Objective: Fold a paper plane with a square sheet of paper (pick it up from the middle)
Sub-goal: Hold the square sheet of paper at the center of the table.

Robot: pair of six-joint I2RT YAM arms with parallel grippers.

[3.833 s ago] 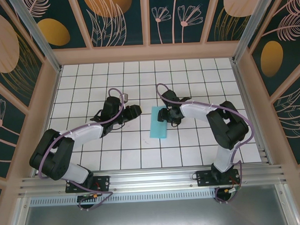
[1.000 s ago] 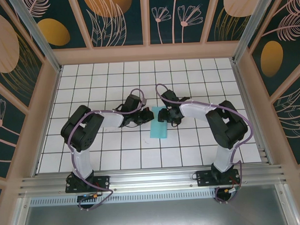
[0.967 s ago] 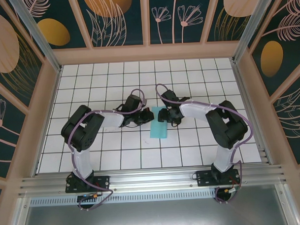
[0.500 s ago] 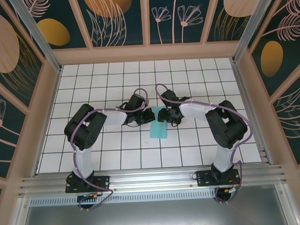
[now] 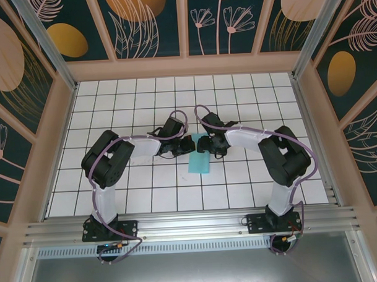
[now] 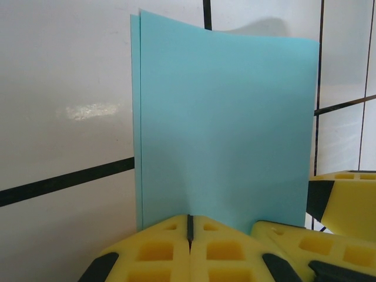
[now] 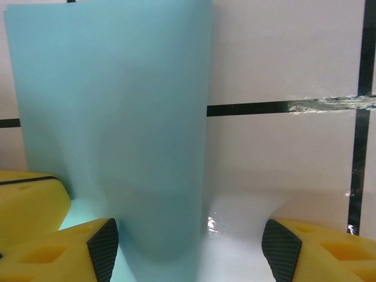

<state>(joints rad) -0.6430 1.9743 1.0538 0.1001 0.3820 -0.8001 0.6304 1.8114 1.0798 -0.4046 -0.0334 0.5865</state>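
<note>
Left pincer [image 6: 189,235] stood closed, its yellow foam pads [image 6: 154,251] meeting flat with nothing visible between them, tip set at one end of the thin turquoise-blue sheet of paper [image 6: 226,123]. I could not tell whether the tip pressed on the sheet or merely touched its edge. The sheet lay folded into a narrow two-layer rectangle, the lower layer peeping out along one long side, flat on the white, black-gridded counter [image 5: 239,182] near its middle. Seen from above, both my pincers met at the sheet's far end, the left pincer at the left corner and the right pincer [image 7: 188,247] just beside it.

Right pincer stood wide and held nothing. One finger was over the paper, the other over bare counter, so the sheet's long edge ran between them.

Step in hand, as I judged it: taking hold of that far edge for the next crease. To do it well, the closed left tip had to bear straight down as an anchor, so the thin sheet could not slide or swing. The right pincer had to come in low and level and close slowly, catching the layers it meant to and no more. Both layers needed to stay aligned, since any skew there would carry into the plane's nose.
</note>
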